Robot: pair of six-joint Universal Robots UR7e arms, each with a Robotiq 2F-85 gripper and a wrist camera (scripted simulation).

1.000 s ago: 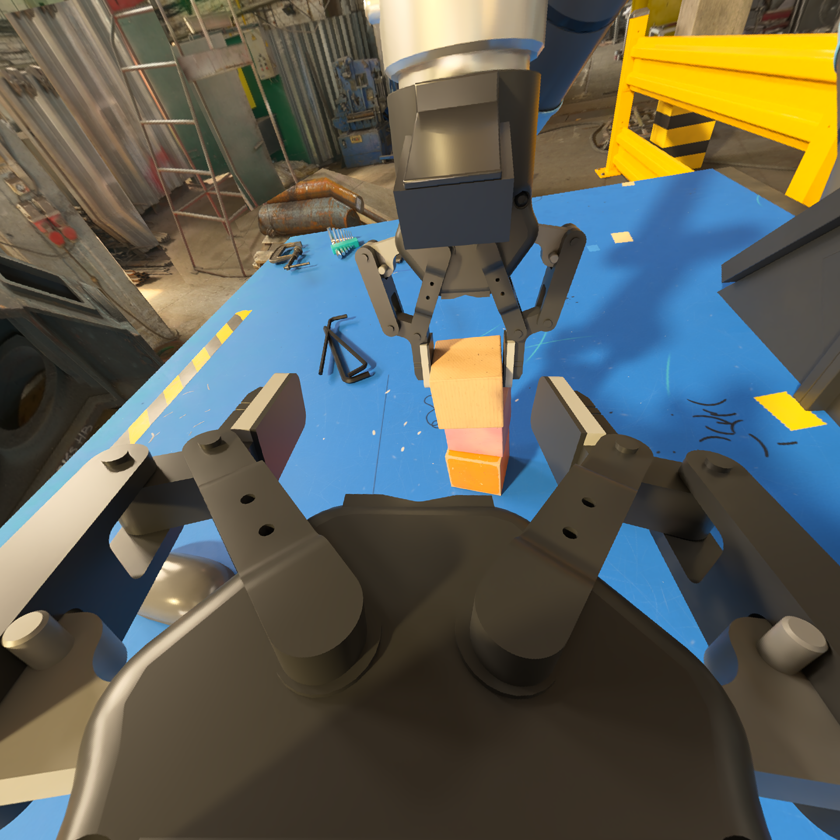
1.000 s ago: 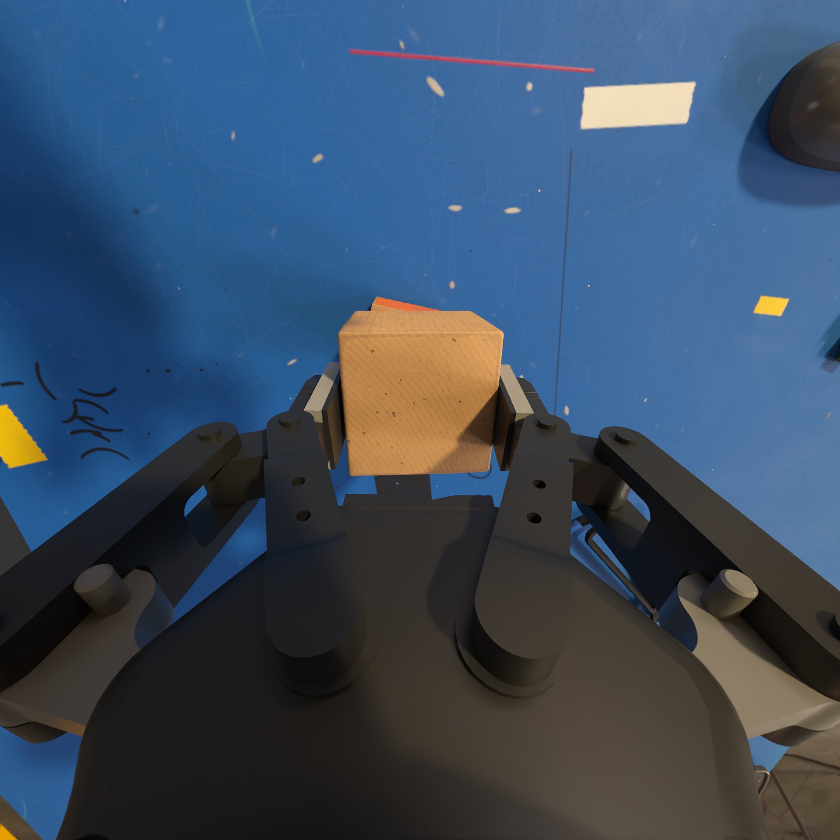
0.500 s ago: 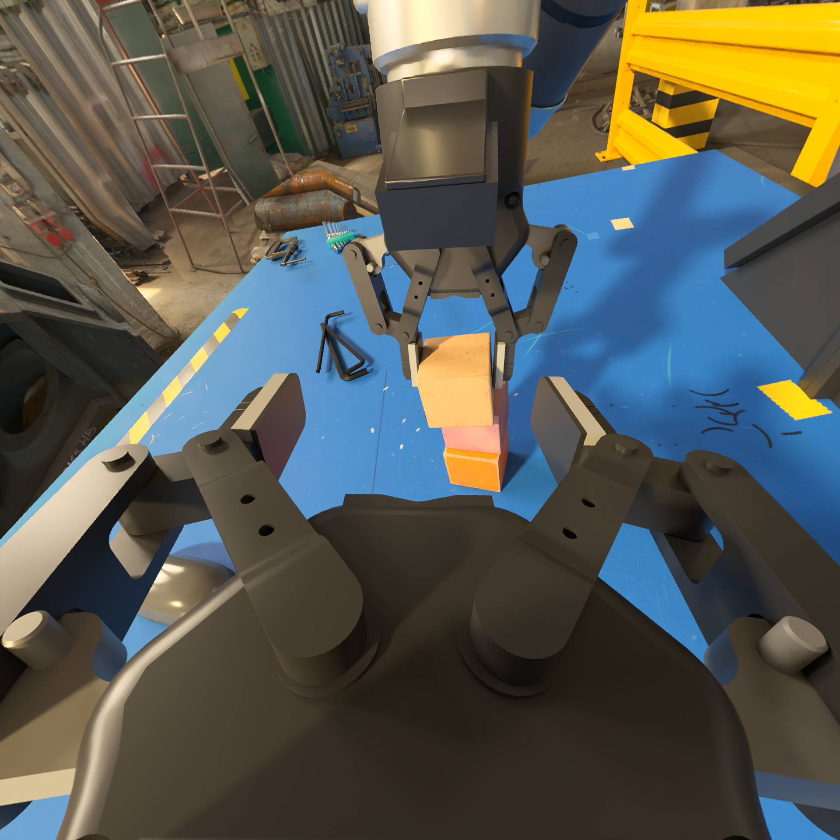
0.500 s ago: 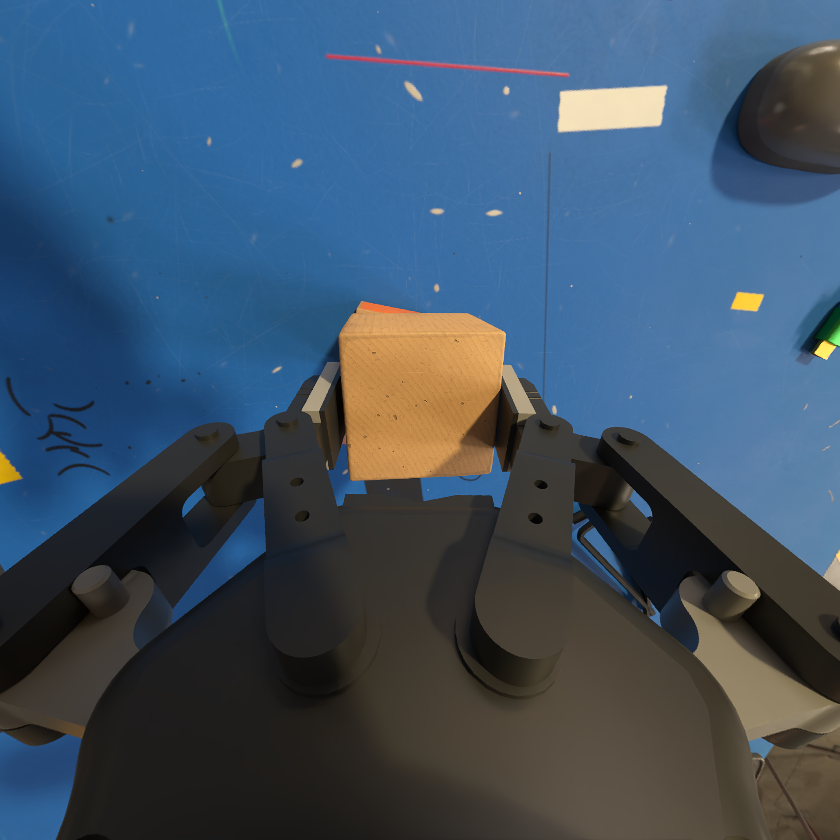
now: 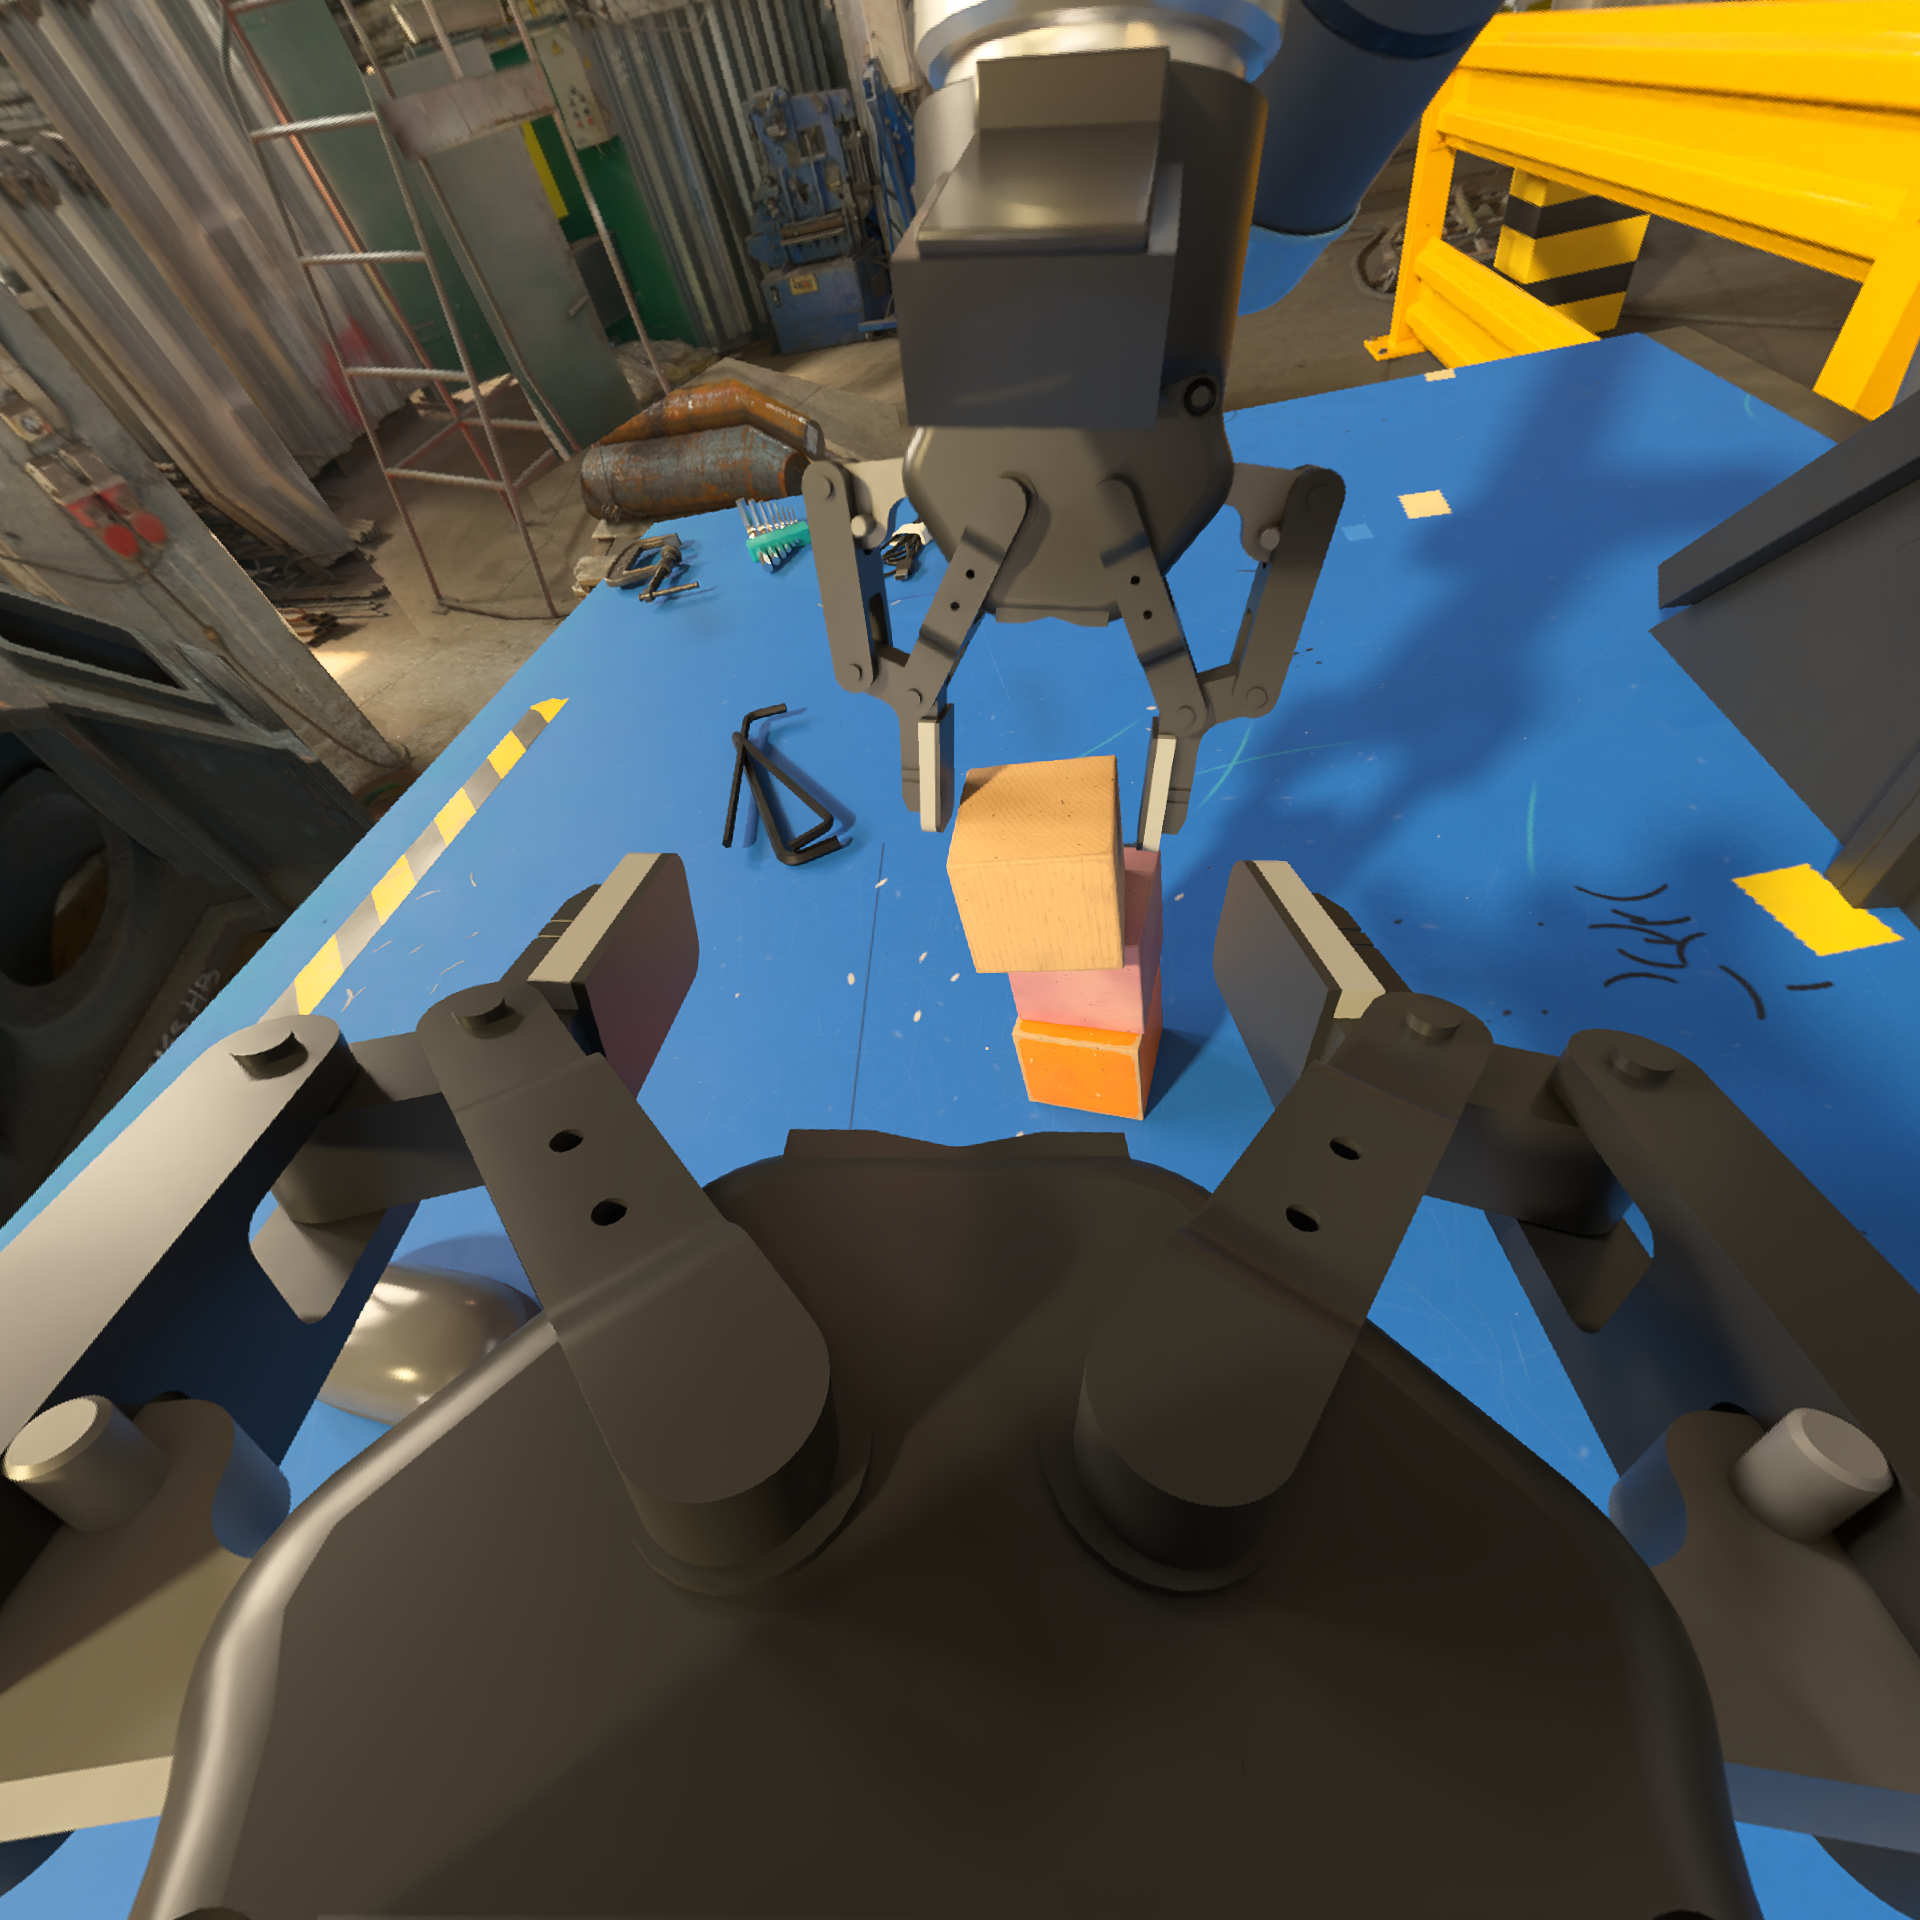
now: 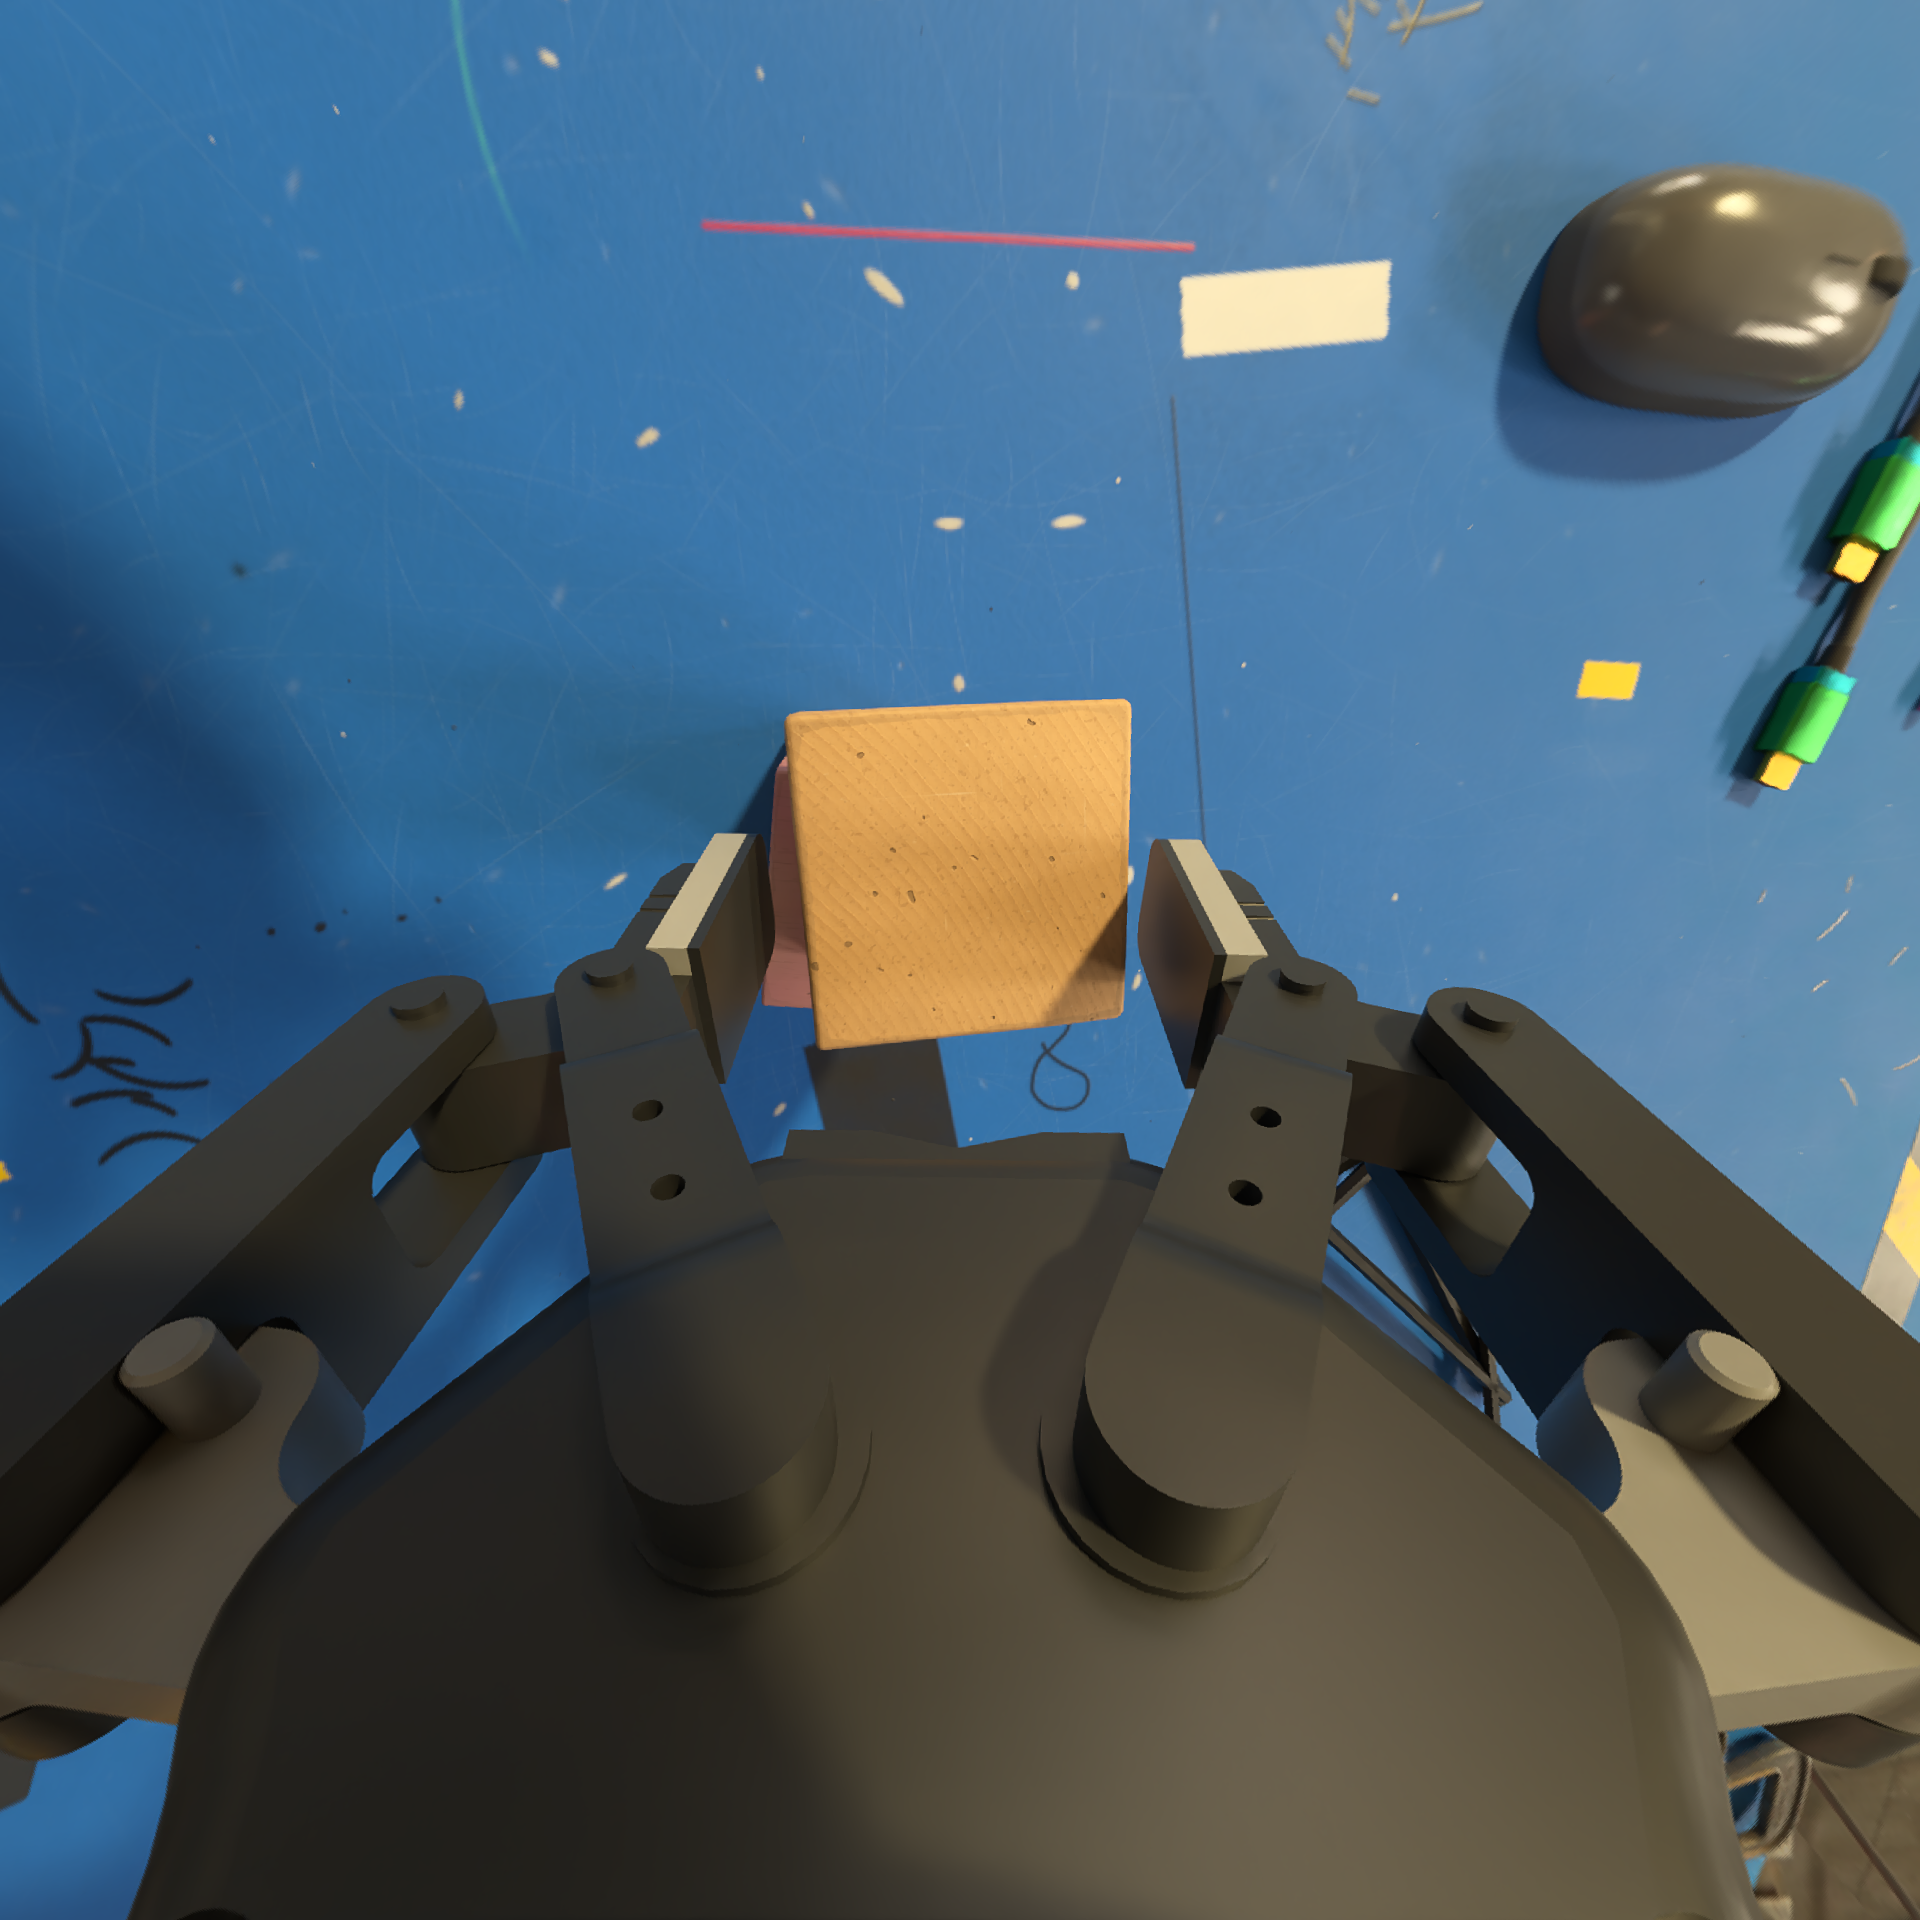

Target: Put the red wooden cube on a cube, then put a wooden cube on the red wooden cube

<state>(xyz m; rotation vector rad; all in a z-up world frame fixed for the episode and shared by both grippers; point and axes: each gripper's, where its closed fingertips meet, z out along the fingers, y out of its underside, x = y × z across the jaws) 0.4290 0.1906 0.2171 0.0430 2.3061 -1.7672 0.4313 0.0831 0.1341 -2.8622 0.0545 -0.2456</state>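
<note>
A stack of three cubes stands on the blue table: an orange cube (image 5: 1081,1065) at the bottom, the red (pinkish) wooden cube (image 5: 1091,982) on it, and a plain tan wooden cube (image 5: 1039,862) on top, shifted a little left of the red one. My right gripper (image 5: 1049,774) hangs just above the stack, open, its fingers apart from the tan cube. In the right wrist view the tan cube (image 6: 961,873) sits between the open fingers of my right gripper (image 6: 956,935), and a sliver of the red cube (image 6: 781,914) shows at its left. My left gripper (image 5: 966,956) is open and empty, in front of the stack.
Black hex keys (image 5: 779,800) lie left of the stack. A green hex key set (image 5: 774,535) and a clamp (image 5: 649,571) lie at the far edge. A grey computer mouse (image 6: 1714,291) and green-ended cables (image 6: 1860,520) lie to the right in the right wrist view.
My right gripper has opened and let go of the tan cube, which now rests on the red cube. The gripper has risen slightly. My left gripper has not moved.
</note>
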